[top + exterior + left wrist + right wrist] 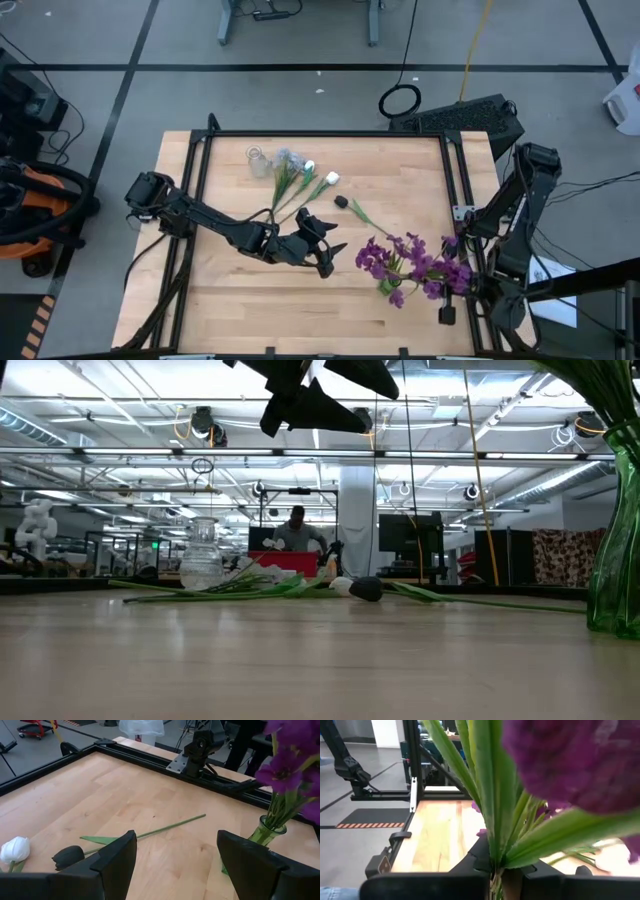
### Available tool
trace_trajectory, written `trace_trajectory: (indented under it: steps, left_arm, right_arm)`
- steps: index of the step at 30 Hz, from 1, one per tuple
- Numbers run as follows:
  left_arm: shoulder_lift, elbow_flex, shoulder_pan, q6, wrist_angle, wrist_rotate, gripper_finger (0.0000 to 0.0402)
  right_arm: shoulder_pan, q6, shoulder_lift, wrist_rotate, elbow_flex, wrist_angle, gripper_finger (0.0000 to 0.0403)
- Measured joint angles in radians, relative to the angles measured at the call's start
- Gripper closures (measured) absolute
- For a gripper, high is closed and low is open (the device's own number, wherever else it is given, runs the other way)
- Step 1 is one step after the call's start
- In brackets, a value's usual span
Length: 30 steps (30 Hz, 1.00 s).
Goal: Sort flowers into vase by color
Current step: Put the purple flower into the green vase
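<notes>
Purple flowers point(410, 265) stand in a green glass vase point(267, 832) near the table's right edge, and my right gripper point(495, 879) is shut on green stalks among them. My left gripper point(175, 852) hangs open above the table's middle point(322, 255), touching nothing. Beyond it a dark bud point(67, 856) on a thin stalk point(170, 826) and a white bud point(15, 849) lie flat on the wood. Another white bud point(310, 166) and grey-blue clusters point(290, 158) lie beside a clear glass vase point(260, 160) at the far left. My right gripper pinches a bunch of green stalks and leaves point(495, 855) of the purple flowers between its two fingers, roughly level, from the table's right side. The stalks rise steeply past the fingers, blossoms point(570, 765) above. Below the fingers, the stalks' lower ends sit in the vase.
Black rails point(320, 133) frame the wooden table. Bare wood lies along the near edge and at the near left. A person point(297, 532) shows far behind the table in the room.
</notes>
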State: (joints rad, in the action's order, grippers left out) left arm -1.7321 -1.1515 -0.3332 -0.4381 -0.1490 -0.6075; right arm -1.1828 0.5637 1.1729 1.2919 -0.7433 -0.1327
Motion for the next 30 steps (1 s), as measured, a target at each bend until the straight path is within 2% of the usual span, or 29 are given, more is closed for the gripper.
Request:
trace_trajectory:
  steps: [7,30]
  left_arm:
    - [0.000,0.000,0.000,0.000,0.000,0.000,0.0120]
    - [-0.024,0.000,0.000,-0.002,-0.010,0.000,0.0121]
  right_arm:
    - [0.000,0.032,0.030,0.005,0.000,0.001,0.0376]
    - [0.003,0.154,0.133,0.007,0.000,-0.019,0.0373]
